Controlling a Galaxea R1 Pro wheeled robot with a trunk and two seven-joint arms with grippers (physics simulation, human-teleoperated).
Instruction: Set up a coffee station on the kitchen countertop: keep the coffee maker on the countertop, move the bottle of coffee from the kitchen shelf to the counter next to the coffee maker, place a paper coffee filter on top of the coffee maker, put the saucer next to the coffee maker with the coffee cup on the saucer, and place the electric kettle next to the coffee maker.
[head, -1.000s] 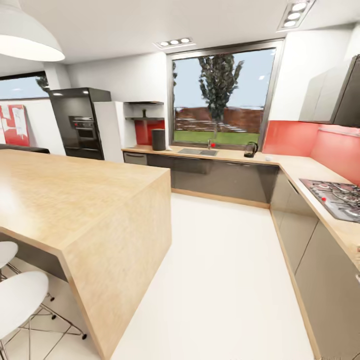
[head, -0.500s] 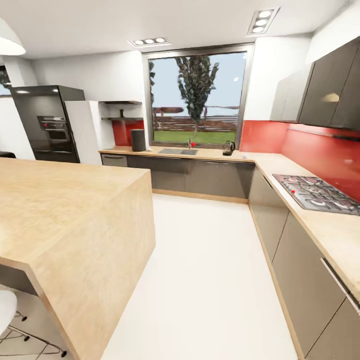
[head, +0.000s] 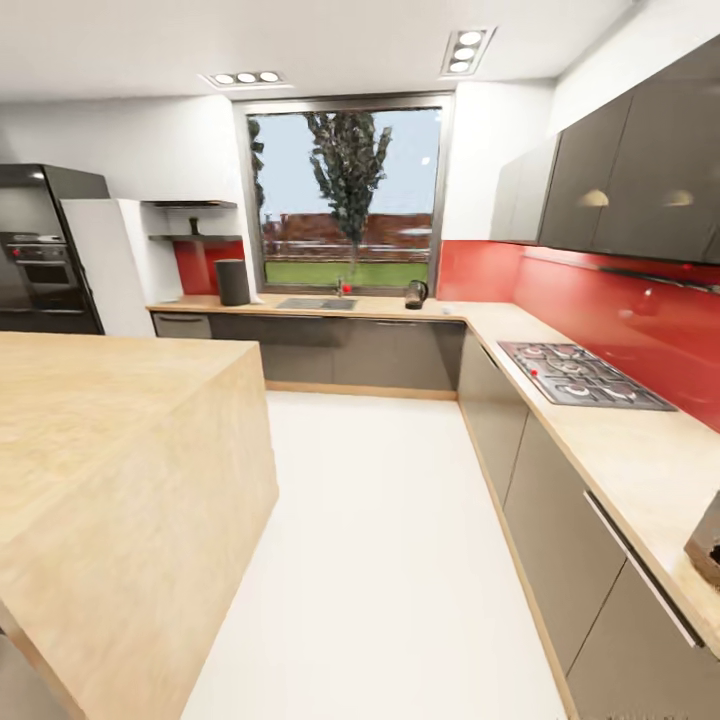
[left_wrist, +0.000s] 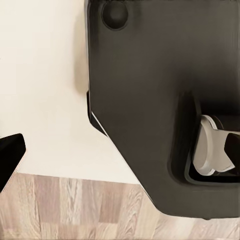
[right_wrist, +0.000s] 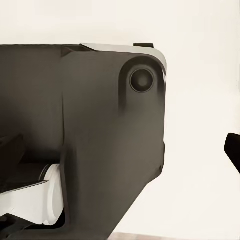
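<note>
We look down a kitchen from the head view: a wood-topped island (head: 110, 420) fills the near left, cut off by the frame, and a white floor (head: 390, 520) runs toward the far wall. The countertop (head: 600, 440), the long L-shaped surface, runs along the right side and turns under the window (head: 345, 195). A gas hob (head: 580, 375) sits in its right run, and at the frame's lower right edge a dark object is clipped and unreadable.

On the far stretch the coffee maker (head: 232, 282) stands at the left end, the sink (head: 315, 303) beside it, and the electric kettle (head: 416, 294) well apart to the right. Above the coffee maker hang two dark boards; we take the lower as the kitchen shelf (head: 195, 237), where a small dark shape, perhaps the bottle of coffee (head: 194, 226), is too tiny to confirm.

In both wrist views we see the robot's dark base (left_wrist: 155, 100) over pale floor, with a black tip at the edge. We cannot tell whether either pincer is open or closed.
</note>
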